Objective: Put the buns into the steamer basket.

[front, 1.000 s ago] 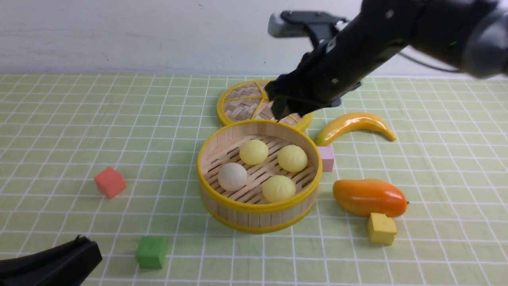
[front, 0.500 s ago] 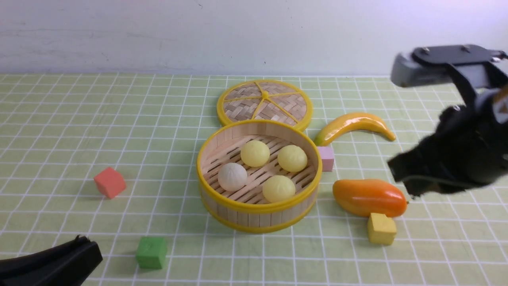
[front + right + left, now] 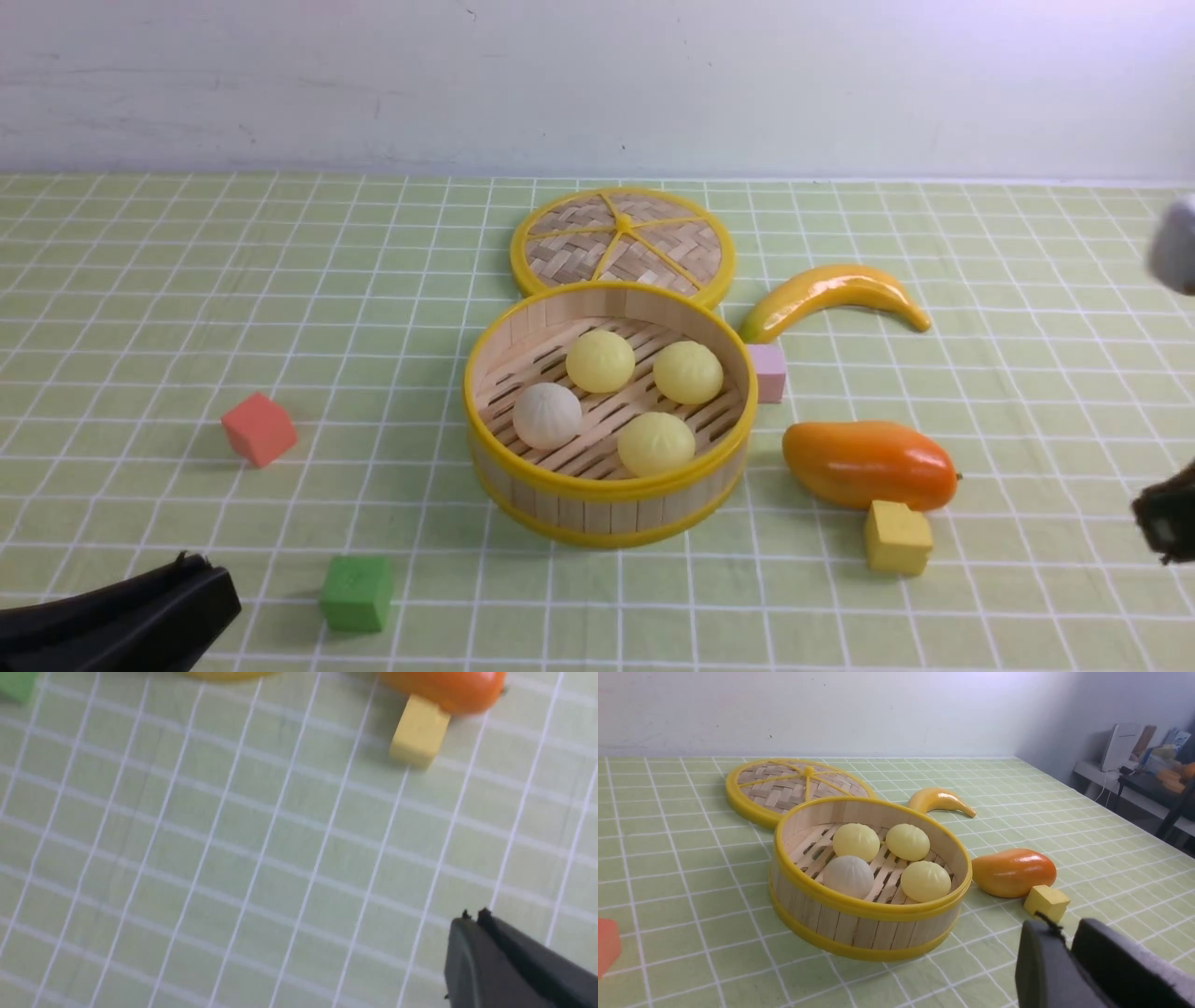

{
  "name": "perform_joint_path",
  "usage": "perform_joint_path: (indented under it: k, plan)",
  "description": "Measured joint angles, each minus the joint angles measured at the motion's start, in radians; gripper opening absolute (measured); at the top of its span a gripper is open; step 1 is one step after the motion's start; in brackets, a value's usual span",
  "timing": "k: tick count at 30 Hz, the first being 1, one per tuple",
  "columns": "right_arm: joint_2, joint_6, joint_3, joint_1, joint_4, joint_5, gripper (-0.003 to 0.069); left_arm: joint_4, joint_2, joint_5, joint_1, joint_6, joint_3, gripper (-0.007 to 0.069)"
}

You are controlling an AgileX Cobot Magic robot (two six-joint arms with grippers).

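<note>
All four buns (image 3: pixel 617 399) sit inside the steamer basket (image 3: pixel 607 519) at mid-bench, just near of the woven lid (image 3: pixel 622 240). My left gripper (image 3: pixel 1066 938) rests low at the near left, jaws slightly open. My right gripper (image 3: pixel 473 919) hangs at the far right edge, jaws closed, empty, right of the mango (image 3: pixel 866 463).

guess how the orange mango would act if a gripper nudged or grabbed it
The mango has a glossy skin with bright highlights, so it probably slips between pads. Its rounded, elongated body lies on its side, so a nudge would likely rock or swivel it. The yellow cube sitting against it would probably get shoved too.
</note>
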Motion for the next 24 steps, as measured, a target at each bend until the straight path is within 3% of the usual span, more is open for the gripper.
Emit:
perform_joint_path:
  k: [2,3,6,11,24]
  plan:
    - [-0.171,-0.095,0.16,-0.088,0.044,-0.174,-0.002,0.0,0.001,0.001,0.0,0.0,0.0,0.0089]
    - [-0.171,-0.107,0.179,-0.088,0.049,-0.193,-0.002,0.0,0.001,0.001,0.0,0.0,0.0,0.0089]
    - [-0.52,-0.25,0.572,-0.229,0.116,-0.491,-0.002,0.0,0.001,0.001,0.0,0.0,0.0,0.0089]
    - [-0.801,-0.276,0.907,-0.312,0.138,-0.703,-0.002,0.0,0.001,0.002,0.0,0.0,0.0,0.0089]
    - [-0.895,-0.26,0.977,-0.325,0.137,-0.642,-0.0016,0.0,0.001,0.005,0.0,0.0,0.0,0.0094]
